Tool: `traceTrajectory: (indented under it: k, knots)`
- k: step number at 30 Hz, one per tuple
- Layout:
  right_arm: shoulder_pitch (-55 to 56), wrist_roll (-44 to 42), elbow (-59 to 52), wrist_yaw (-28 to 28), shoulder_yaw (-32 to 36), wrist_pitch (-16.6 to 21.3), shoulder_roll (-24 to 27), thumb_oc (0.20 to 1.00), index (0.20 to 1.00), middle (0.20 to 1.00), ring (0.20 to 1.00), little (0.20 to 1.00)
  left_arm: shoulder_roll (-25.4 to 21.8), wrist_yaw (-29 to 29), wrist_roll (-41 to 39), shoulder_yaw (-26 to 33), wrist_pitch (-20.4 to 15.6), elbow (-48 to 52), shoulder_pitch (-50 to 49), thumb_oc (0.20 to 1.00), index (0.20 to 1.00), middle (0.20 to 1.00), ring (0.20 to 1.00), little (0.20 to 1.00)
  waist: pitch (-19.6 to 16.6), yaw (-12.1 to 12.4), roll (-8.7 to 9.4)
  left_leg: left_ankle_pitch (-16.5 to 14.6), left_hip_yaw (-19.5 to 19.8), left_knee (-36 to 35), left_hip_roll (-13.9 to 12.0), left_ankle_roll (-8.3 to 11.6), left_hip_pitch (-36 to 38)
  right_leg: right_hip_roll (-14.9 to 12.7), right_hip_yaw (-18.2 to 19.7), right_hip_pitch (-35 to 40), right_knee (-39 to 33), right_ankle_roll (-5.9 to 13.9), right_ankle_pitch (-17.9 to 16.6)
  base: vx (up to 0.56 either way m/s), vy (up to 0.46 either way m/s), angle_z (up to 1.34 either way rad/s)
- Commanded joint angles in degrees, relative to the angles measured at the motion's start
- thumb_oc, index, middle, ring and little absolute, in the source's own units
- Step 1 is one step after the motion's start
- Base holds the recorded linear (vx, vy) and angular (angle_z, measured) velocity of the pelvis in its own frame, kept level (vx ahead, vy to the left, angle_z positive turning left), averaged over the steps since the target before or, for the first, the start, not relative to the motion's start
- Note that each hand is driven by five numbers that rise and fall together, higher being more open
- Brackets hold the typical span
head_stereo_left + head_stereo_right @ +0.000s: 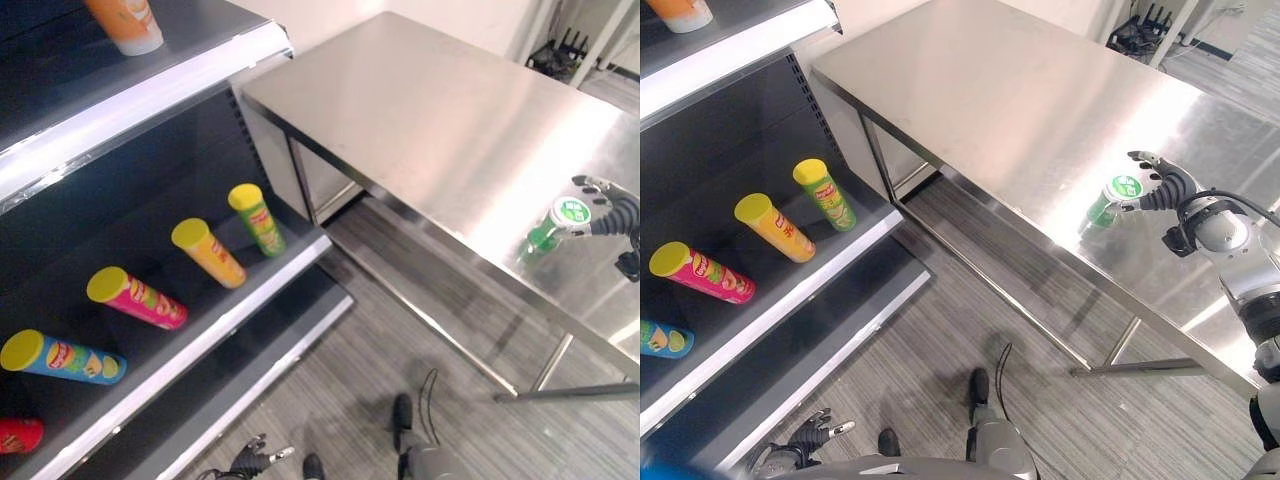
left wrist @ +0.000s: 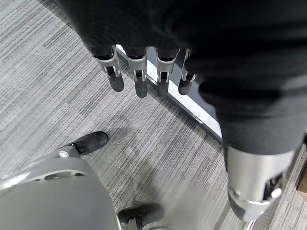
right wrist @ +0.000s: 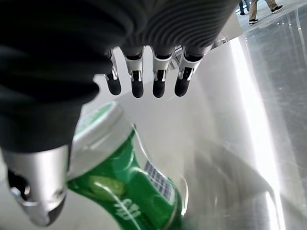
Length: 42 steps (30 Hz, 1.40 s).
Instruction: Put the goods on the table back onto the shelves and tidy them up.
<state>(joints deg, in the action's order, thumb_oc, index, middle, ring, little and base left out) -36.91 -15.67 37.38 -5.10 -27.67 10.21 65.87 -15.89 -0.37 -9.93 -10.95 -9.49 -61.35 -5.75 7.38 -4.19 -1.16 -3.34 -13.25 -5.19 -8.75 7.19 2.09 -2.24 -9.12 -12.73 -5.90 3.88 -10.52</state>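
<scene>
Green bottle [image 1: 1104,204] is the one item you have left on the steel table [image 1: 430,110], standing upright near the front edge at about 3 o'clock in the head views. Your right hand [image 1: 1160,185] is right at it: fingers [image 3: 138,82] straight and spread past the lid, thumb [image 3: 36,184] on the other side of the body, so the bottle sits in the gap. No clamp yet by my read; I can't tell whether anything touches. Your left hand [image 2: 144,79] hangs low over the floor at 6 o'clock, fingers relaxed, carrying nothing. On the shelf [image 1: 240,300] at 9 o'clock you've got tubes already standing in a row: green [image 1: 256,217], yellow [image 1: 208,252], pink [image 1: 135,297], blue [image 1: 62,357], and a red one [image 1: 20,434] at the edge. An orange container [image 1: 125,24] sits on the upper shelf [image 1: 150,95] at 11. So mostly done: grasp, carry and place this bottle, then straighten the row if you want it neater.
</scene>
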Motion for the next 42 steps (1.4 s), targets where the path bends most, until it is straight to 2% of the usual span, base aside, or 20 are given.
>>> traceTrajectory:
  k: [1, 20, 32, 33, 34, 35, 42]
  knots:
    - [-6.6, 0.4, 2.7, 2.1, -1.2, 1.2, -2.7, 1.000, 1.000, 1.000, 1.000, 1.000, -3.2, 0.0, 0.5, -1.7, -1.8, 0.4, 2.5, 1.000, 1.000, 1.000, 1.000, 1.000, 1.6, 0.9, 3.19, 2.1, 1.2, 0.2, -1.4, 2.85, -1.9, -4.1, -0.2, 3.9, 0.9, 8.26, 7.7, 0.00, 0.000, 0.00]
    - [-7.4, 1.4, 6.7, 3.3, -0.3, 0.8, -5.5, 1.000, 1.000, 1.000, 1.000, 1.000, -2.6, 0.5, 0.0, -1.8, -1.7, -0.1, 2.7, 1.000, 1.000, 1.000, 1.000, 1.000, 1.7, 1.4, 2.60, 1.9, 1.9, 0.2, -1.1, 2.79, -1.7, -4.2, -1.5, 5.2, 0.9, 8.09, 8.4, 0.00, -0.001, 0.02]
    - [-4.7, 2.3, 3.5, 5.3, 3.0, 1.3, -5.1, 1.000, 1.000, 1.000, 1.000, 1.000, -2.1, 1.0, 0.3, -0.9, -1.4, -0.9, 2.7, 1.000, 1.000, 1.000, 1.000, 1.000, 1.7, 1.3, 2.91, 1.8, 2.2, 0.2, -1.2, 2.79, -1.5, -4.2, -1.8, 5.9, 0.9, 8.05, 8.8, 0.00, -0.001, 0.02]
    - [-4.5, 2.4, 3.4, 5.3, 3.0, 1.3, -5.1, 0.909, 0.909, 0.909, 0.909, 0.909, -2.0, 1.1, 0.4, -0.8, -1.4, -0.9, 2.7, 1.000, 1.000, 1.000, 1.000, 1.000, 1.7, 1.4, 2.94, 1.7, 2.2, 0.2, -1.2, 2.79, -1.4, -4.2, -1.8, 5.9, 0.9, 8.05, 8.8, 0.00, 0.000, 0.00]
    - [-4.7, 2.4, 3.5, 5.3, 2.9, 1.4, -5.1, 0.401, 0.401, 0.401, 0.401, 0.401, -2.1, 1.1, 0.5, -0.9, -1.4, -0.9, 2.7, 1.000, 1.000, 1.000, 1.000, 1.000, 1.7, 1.4, 2.98, 1.7, 2.2, 0.2, -1.2, 2.79, -1.4, -4.2, -1.8, 6.0, 0.9, 8.04, 8.8, 0.00, 0.000, 0.00]
    - [-4.7, 2.6, 3.6, 5.5, 2.8, 1.5, -5.3, 0.200, 0.200, 0.200, 0.200, 0.200, -2.2, 1.3, 0.4, -0.7, -1.5, -0.9, 2.7, 1.000, 1.000, 1.000, 1.000, 1.000, 1.8, 1.4, 2.90, 1.8, 2.2, 0.2, -1.3, 2.79, -1.4, -4.2, -1.9, 6.0, 0.9, 8.01, 8.8, 0.00, 0.000, 0.00]
    - [-5.2, 3.1, 3.7, 5.9, 2.4, 1.4, -5.4, 0.200, 0.200, 0.200, 0.200, 0.200, -2.2, 1.2, 0.3, -0.7, -1.4, -0.9, 2.6, 1.000, 1.000, 1.000, 1.000, 1.000, 1.8, 1.5, 2.91, 1.8, 2.3, 0.2, -1.3, 2.86, -1.4, -4.2, -2.0, 6.1, 0.9, 7.93, 9.0, 0.00, 0.000, 0.00]
